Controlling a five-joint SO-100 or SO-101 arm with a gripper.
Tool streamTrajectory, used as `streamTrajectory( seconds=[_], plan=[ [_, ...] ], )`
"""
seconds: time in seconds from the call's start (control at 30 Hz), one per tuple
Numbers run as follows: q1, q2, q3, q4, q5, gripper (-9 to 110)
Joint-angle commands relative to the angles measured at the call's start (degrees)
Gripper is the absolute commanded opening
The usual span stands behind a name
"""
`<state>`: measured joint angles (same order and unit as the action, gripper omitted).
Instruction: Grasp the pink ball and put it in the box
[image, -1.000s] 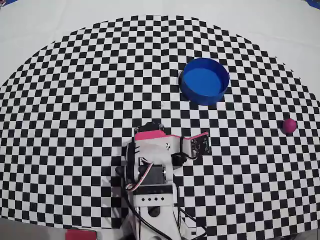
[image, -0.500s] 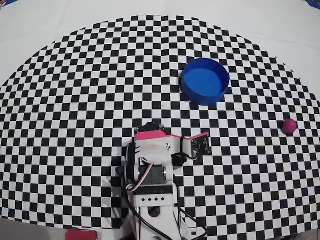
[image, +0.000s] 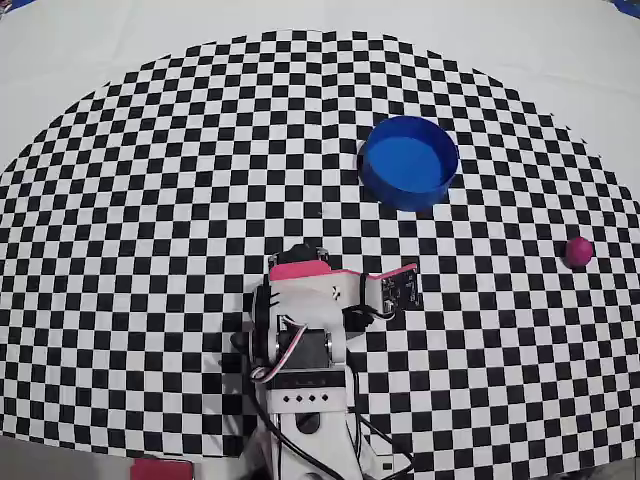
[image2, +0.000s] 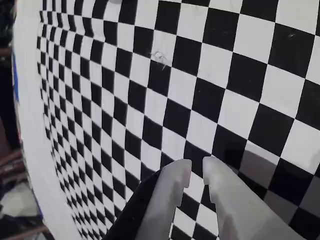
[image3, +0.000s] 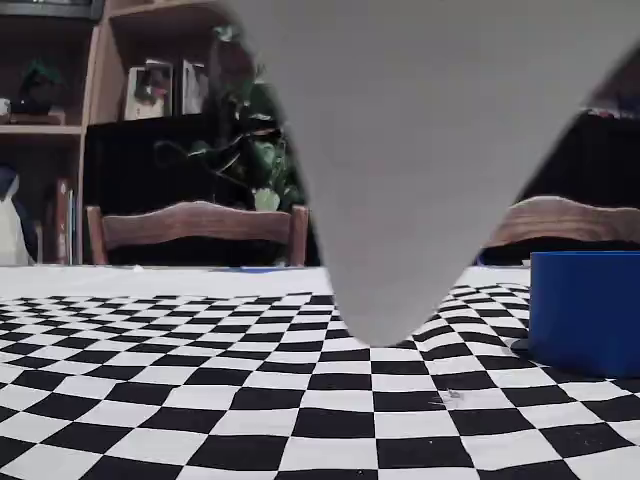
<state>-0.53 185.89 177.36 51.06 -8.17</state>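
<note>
Black-and-white checkered mat, fan-shaped, covers the pale table in the overhead view. White-and-pink arm sits folded at the mat's near edge, low centre of that view.

Round, shallow, bright blue tub: low walls, open top facing up, nothing visible inside. Stands upper right of the arm, well apart from it. In the fixed view the blue tub shows at the right edge, upright on the mat.

Small magenta-pink ball: smooth sphere, so no long axis and no facing to record. Lies on the mat near its right edge in the overhead view, well right of the arm and lower right of the tub, touching neither.

Pale two-finger claw seen in the wrist view (entering from the bottom edge): fingertips nearly together, a narrow gap between, nothing held. It hangs over bare checkers; ball and tub are outside that view.
</note>
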Motion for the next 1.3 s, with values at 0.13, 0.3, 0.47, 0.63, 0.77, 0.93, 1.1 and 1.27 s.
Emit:
streamTrajectory(
  seconds=[0.13,0.3,0.47,0.63,0.77,0.93,1.1,1.27],
  plan=[
    [-0.26,0.44,-0.44,0.09,-0.44,0],
    [-0.26,0.44,-0.44,0.09,-0.44,0],
    [-0.09,0.44,-0.44,0.09,-0.26,0],
    [0.00,0.44,-0.35,-0.53,-0.44,0],
    [0.09,0.44,0.70,-4.39,-0.53,0],
    [0.09,0.44,0.88,-9.32,-0.53,0],
    [0.09,0.44,0.88,-15.73,-0.53,0],
    [0.09,0.44,0.88,-24.35,-0.35,0]
  ],
)
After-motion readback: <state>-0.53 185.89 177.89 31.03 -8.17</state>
